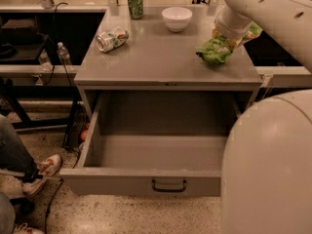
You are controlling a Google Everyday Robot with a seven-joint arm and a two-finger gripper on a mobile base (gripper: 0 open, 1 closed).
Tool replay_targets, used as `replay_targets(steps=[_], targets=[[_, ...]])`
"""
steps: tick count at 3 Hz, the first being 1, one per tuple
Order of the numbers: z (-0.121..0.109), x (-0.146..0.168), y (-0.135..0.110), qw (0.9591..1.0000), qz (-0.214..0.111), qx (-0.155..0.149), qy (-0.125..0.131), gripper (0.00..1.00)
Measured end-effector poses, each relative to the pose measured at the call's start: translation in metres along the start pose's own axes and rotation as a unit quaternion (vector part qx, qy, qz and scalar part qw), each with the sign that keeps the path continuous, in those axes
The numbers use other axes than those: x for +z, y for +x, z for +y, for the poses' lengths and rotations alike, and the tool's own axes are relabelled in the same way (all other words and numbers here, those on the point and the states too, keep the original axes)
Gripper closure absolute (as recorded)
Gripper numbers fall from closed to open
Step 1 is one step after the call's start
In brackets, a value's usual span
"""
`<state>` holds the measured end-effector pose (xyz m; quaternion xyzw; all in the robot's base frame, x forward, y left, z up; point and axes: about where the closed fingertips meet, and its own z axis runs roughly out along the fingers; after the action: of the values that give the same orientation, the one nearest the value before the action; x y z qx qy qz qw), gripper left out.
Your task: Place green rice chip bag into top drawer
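Observation:
The green rice chip bag (213, 52) is at the right side of the grey cabinet top (161, 57), crumpled, with one end showing past the arm at the right. My gripper (228, 37) comes down from the upper right and is shut on the bag's middle; the wrist hides most of the fingers. The top drawer (146, 182) is pulled wide open below the cabinet top. It is grey, holds nothing, and has a small black handle (168, 185) at the centre of its front.
A white bowl (176, 17) and an upright green soda can (135, 2) stand at the back of the top. A can lies on its side (111, 38) at the left. My arm's large white body (268, 165) fills the lower right. A person's shoe (44, 172) is at the lower left.

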<state>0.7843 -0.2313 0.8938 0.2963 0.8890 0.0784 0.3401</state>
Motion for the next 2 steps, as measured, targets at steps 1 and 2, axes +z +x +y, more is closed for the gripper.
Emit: replay_targets(steps=[1, 2], targets=[[-0.002, -0.007, 0.013, 0.9995, 0.021, -0.016, -0.015, 1.00], [-0.011, -0.038, 0.023, 0.9988, 0.011, -0.030, -0.036, 1.00]])
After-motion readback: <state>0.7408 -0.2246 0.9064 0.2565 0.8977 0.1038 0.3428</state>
